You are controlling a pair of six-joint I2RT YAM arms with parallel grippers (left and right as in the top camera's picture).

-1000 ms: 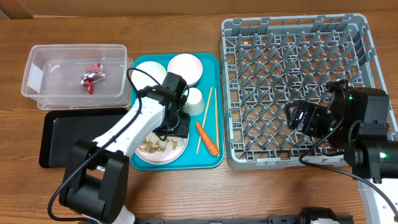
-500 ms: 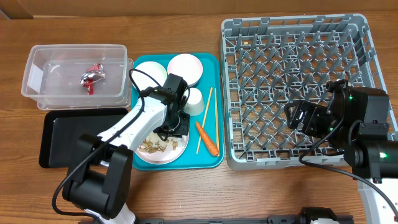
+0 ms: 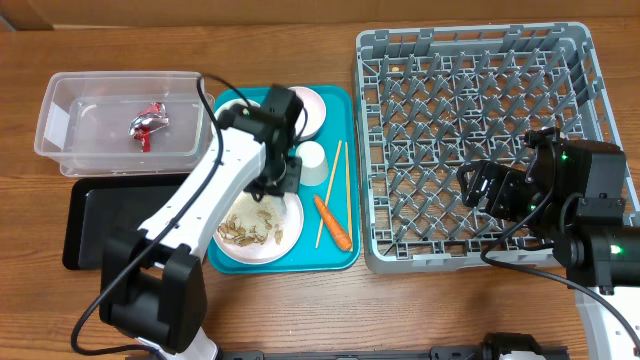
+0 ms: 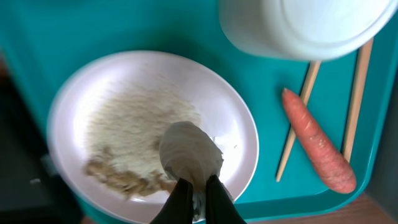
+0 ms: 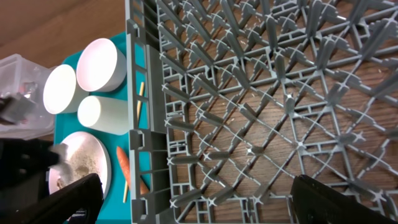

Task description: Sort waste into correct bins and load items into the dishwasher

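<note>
Only wrist-side: tissue (image 4: 189, 152) in left end effector (image 4: 198, 186).

Grey rack (image 5: 261, 93) fills view — teal tray (image 5: 118, 142) at left with bowls (image 5: 99, 65), cup (image 5: 102, 113), carrot (image 5: 123, 160).

A wooden table (image 3: 300, 310) with warm brown grain running left to right fills nearly the whole overhead view, and its surface shows again in the upper left of the right wrist view (image 5: 62, 25). Along the top edge of the overhead view runs a paler tan strip (image 3: 250, 10). The light is even, casting only soft, short shadows on the wood.
</note>
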